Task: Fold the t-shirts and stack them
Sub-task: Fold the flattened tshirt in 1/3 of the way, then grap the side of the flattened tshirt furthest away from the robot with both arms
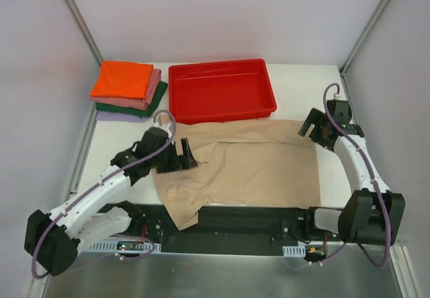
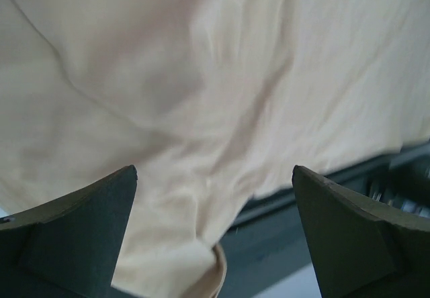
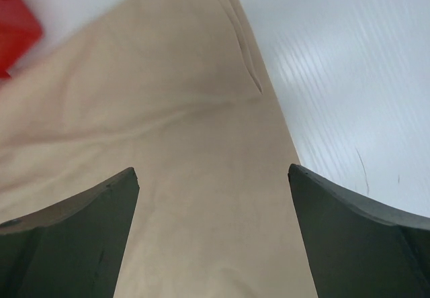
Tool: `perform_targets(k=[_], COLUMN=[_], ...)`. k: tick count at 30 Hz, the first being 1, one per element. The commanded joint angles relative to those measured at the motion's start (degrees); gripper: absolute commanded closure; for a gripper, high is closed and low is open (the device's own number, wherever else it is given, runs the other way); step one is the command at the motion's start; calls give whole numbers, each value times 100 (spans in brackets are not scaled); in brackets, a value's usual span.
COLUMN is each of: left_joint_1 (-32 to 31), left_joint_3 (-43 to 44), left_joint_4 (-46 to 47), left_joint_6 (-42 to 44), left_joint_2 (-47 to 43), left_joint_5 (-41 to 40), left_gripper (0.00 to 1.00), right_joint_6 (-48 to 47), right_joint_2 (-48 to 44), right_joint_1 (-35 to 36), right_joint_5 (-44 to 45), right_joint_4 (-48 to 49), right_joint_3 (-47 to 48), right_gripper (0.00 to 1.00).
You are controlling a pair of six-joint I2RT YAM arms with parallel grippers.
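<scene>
The beige t-shirt lies spread but rumpled across the white surface, its near-left part draped over the front edge. It shows no fold, so it looks like the last one left. At the far left, four folded shirts sit stacked: orange on top, then pink, dark green and lavender. The left claw and right claw hover spread wide over the beige cloth's two sides, holding nothing.

White table: beige t-shirt spread near front, red tray & folded shirt stack behind.
</scene>
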Motion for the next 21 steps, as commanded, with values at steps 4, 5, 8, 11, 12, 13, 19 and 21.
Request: perform_targets(k=[4,5,8,11,12,13,19,21], left_joint_1=[-2082,-2382,-3357,-3930,-4019,-4089,-4107,-4116], left_joint_3=[-1347,-1461,-1734,-1858,-1884,-1902,-1630,-1437], left_joint_4=[-867,-929,-929,-947,-956,-956,-1043,-1201], left_joint_6=[-606,-817,-1380,-1583,-1601,-1592,-1504,-1600], left_joint_2=[-1248,-1380,-1715,-1804,-1804,-1751,-1005,-872], left_joint_5=[1179,1188,1031,1057,1022,969,504,118], left_gripper=[1,1,2,8,14,18,81,100], right_joint_6=[84,92,127,145,136,128,206,416], right_joint_2=[-662,-733,-1031,-1356,-1427,-1480,-1735,-1971], right_joint_1=[-33,-33,-33,-33,-33,-33,-33,-33], right_joint_5=[-77,-60,-112,-78,-60,-51,-16,2], right_joint_4=[-328,-398,-390,-373,-381,-373,-776,-1004], right_joint_3=[-1080,-1124,-1361,-1554,-1590,-1625,-1686,-1792], right_gripper=[4,4,4,4,4,4,4,4])
